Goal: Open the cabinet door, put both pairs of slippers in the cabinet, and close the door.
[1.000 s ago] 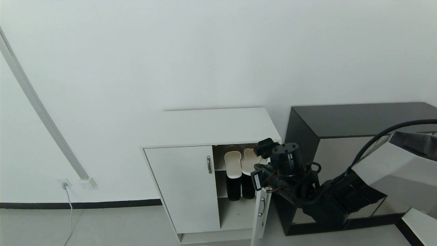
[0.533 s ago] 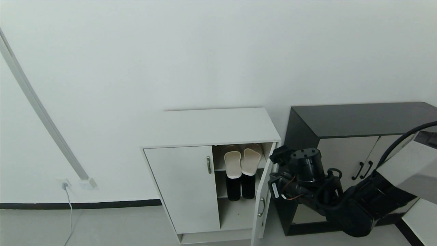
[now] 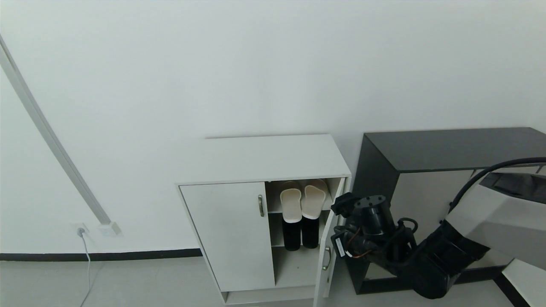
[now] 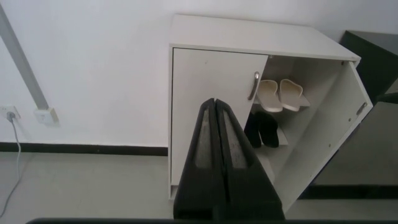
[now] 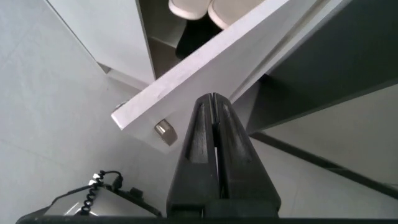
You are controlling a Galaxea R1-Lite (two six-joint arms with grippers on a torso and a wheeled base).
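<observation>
The cabinet (image 3: 273,157) has its right door (image 3: 326,273) standing open; the white slippers (image 3: 303,204) lie on the upper shelf and the black slippers (image 3: 300,233) on the middle shelf below. The right gripper (image 5: 214,98), fingers pressed together, sits just beside the door's outer face near the handle (image 5: 164,130); contact cannot be confirmed. The left gripper (image 4: 215,102), fingers likewise pressed together, hangs well apart from the cabinet front.

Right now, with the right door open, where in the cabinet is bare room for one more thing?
The bottom compartment, under the black slippers, is bare, and so is the cabinet top. The upper shelf is crowded by the cream slippers, the middle shelf by the black pair.
</observation>
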